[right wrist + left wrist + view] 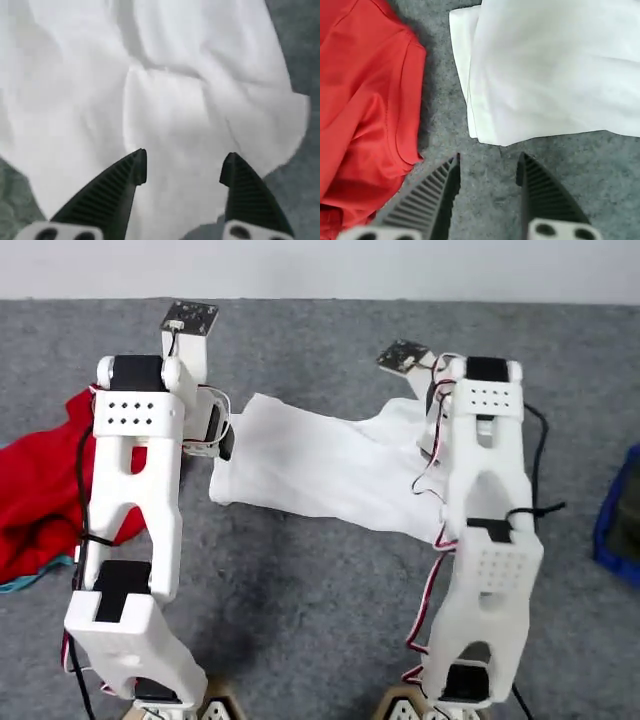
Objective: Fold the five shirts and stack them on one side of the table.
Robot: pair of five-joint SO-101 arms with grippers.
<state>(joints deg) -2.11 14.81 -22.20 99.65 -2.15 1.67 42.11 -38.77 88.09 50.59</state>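
Left wrist view: left gripper (489, 161) jaws apart, empty, white shirt (545, 70) hem just ahead of them. Right gripper (186, 156) jaws apart over it.
Reply: soft, floppy stuff, I'd pinch the corners.

Your bench (300, 590) has a grey, felt-like top. On it you have a white shirt (310, 465) spread mid-bench, a crumpled red shirt (40, 490) at the left edge, and blue cloth (620, 525) at the right edge.
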